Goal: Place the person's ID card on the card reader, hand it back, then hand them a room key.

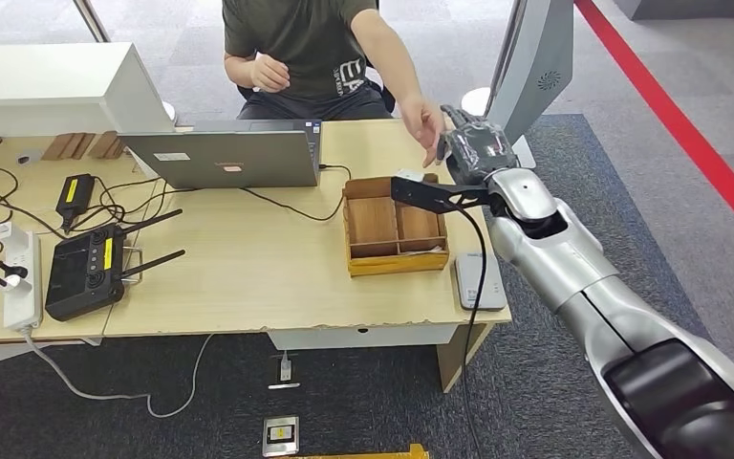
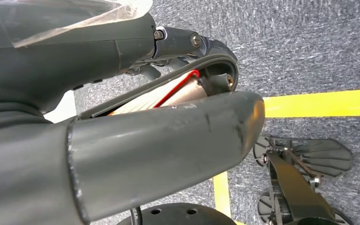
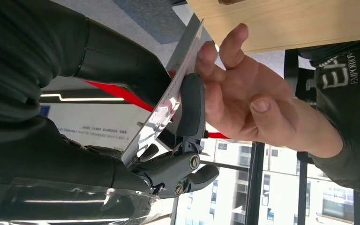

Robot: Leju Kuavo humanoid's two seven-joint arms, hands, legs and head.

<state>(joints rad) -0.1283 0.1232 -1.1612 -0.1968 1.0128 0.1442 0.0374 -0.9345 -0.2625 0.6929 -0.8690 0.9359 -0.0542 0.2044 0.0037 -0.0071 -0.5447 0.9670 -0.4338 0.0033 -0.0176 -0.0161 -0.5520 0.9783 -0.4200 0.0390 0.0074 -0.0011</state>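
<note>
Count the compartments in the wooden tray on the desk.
4 visible. The wooden tray has two larger compartments at its far side and two narrow ones at the near side. The right arm's bracket partly covers the far right one.

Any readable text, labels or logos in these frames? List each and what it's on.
"EA": on the person's dark T-shirt, head view; smaller print beneath it is blurred.
"EMPORIO": on the same shirt in the right wrist view, beside a large partial logo cut off by the arm.
Laptop lid stickers: too small to read.
Yellow labels on the black controller and power adapter: unreadable.
Card in the right hand: print blurred.
</note>
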